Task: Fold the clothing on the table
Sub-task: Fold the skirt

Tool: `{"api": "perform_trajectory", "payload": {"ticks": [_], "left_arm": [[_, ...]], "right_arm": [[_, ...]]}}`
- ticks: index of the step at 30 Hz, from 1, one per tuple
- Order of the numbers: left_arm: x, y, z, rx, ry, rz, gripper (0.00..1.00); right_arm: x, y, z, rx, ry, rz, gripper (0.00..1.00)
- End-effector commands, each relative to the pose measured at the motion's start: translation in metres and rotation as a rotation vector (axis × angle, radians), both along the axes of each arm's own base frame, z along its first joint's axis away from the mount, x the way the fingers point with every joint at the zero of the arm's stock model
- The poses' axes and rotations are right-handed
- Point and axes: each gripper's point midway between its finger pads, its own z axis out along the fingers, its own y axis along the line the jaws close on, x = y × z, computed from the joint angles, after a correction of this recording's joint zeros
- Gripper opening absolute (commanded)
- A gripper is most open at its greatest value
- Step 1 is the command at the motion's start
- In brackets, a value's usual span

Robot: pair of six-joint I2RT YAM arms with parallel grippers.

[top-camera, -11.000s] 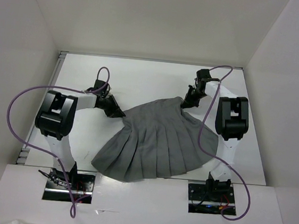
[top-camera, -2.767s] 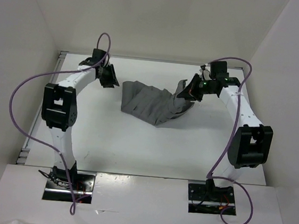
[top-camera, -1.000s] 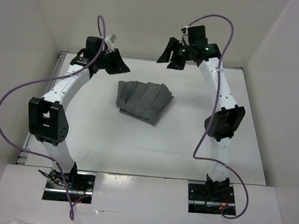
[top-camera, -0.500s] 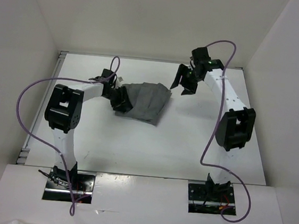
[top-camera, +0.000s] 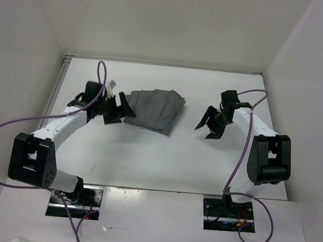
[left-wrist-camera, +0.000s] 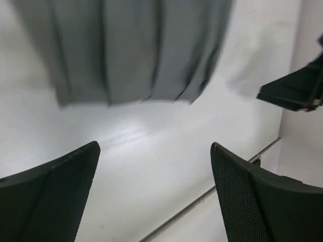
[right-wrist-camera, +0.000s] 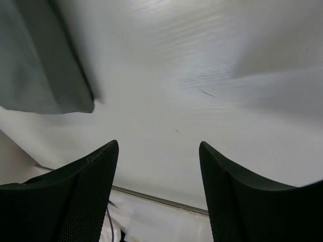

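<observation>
The left end effector (top-camera: 118,109) stood wide open and empty, just beside the left edge of a plain dark grey pleated skirt of soft fabric (top-camera: 154,108). The skirt lay folded into a compact bundle toward the far middle of the flat white rectangular bench (top-camera: 146,160). The right end effector (top-camera: 209,128), also open and holding nothing, hovered apart on the skirt's right. Plain white walls (top-camera: 171,24) enclosed the bench.

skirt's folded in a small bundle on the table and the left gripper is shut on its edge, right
No: the left gripper is open, clear of the skirt, as the left wrist view shows. The skirt does lie folded on the table.
</observation>
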Motion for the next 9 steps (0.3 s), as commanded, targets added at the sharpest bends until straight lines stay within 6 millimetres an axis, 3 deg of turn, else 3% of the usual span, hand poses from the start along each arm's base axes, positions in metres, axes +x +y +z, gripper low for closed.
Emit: {"api": "perform_trajectory", "payload": {"ticks": [1,4,9], "left_arm": [[-0.034,0.007,-0.05,-0.017,0.174,0.104,0.97],[-0.041,0.021,-0.049,0.001,0.167,0.198,0.97],[-0.04,0.022,-0.041,-0.008,0.139,0.212,0.95]], "right_arm": [[0.016,0.003,0.001,0.028,-0.056,-0.034,0.71],[0.009,0.002,0.0,0.027,-0.051,-0.034,0.71],[0.01,0.003,-0.005,0.031,-0.044,-0.022,0.71]]}}
